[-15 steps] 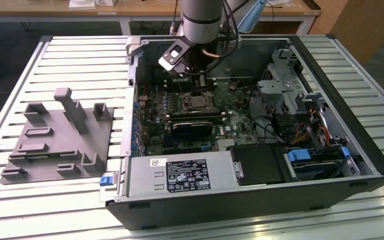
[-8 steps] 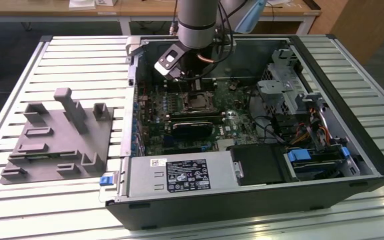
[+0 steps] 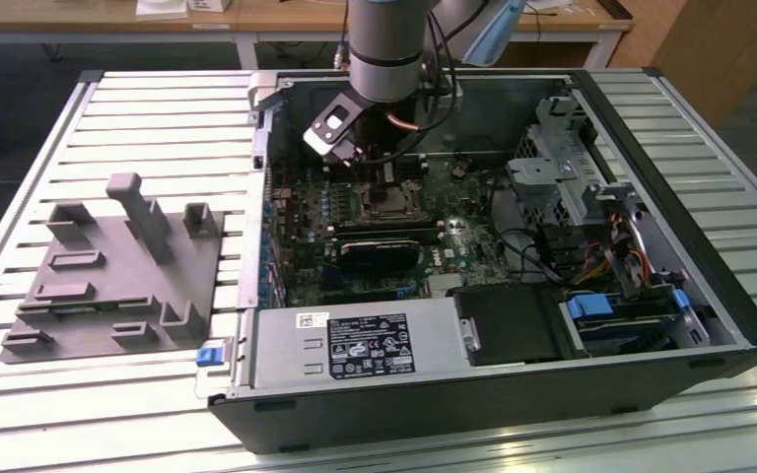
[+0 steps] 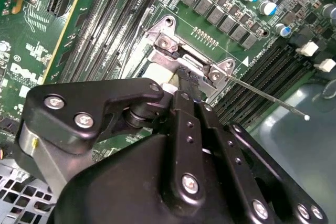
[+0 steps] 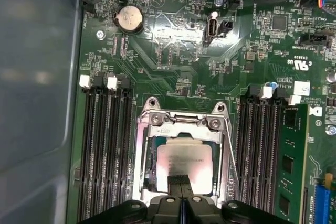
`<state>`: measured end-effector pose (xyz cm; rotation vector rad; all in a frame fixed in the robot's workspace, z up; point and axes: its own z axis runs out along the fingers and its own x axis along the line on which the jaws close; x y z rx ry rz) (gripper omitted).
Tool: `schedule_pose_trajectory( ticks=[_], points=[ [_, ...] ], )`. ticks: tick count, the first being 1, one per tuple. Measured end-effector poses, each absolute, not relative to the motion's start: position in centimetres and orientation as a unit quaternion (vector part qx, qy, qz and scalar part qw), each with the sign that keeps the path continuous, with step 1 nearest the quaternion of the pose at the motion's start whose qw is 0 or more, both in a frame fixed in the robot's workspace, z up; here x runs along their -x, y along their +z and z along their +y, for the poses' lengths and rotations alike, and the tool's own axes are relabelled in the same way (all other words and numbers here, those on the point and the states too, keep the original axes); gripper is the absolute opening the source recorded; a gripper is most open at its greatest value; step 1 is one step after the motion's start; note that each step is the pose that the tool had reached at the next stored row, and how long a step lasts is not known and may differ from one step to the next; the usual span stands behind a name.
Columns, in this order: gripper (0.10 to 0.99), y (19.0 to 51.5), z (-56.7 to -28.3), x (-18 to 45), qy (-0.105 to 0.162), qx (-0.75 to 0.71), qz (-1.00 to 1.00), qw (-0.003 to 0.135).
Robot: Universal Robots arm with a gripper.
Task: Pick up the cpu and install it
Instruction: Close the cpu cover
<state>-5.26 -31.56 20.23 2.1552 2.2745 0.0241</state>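
The claw (image 4: 187, 80) (image 5: 181, 181) is nearest the lens in both wrist views. Its black, bolted body spreads across the foreground and its two fingers (image 5: 175, 180) run side by side down to the socket (image 5: 144, 153). The fingers are together, with just a hairline seam between them. Their tips meet the silver top of the cpu (image 5: 185, 156) close to one of its edges; whether they press on it or hang a hair above it, I cannot tell. The cpu lies flat inside the socket, shiny side up, squared within the metal frame.

In the second wrist view a thin metal lever (image 4: 268, 96) juts out from a corner of the socket, its small ball end free in the air. Dark memory slots (image 5: 105, 150) flank the socket on both sides, and a green memory module (image 5: 291, 156) stands in a slot farther out from it. A round coin cell (image 5: 129, 19) sits well apart from the socket on the green motherboard (image 5: 173, 40).

In the exterior view the arm (image 3: 385, 49) comes down directly over the socket, inside the open case (image 3: 733, 325). The power supply (image 3: 352, 347) lies on the camera's side of the socket. A grey fixture block (image 3: 103, 286) rests well apart from the socket, outside the case toward the exterior view's left, on the slatted metal surface (image 3: 155, 118).
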Motion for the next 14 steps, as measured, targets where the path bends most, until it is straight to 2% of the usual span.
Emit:
schedule_pose_trajectory(
  ticks=[14],
  points=[
    [0.106, 20.5, -31.5, 3.8, 0.008, -0.688, 0.726, 0.004]
  ],
)
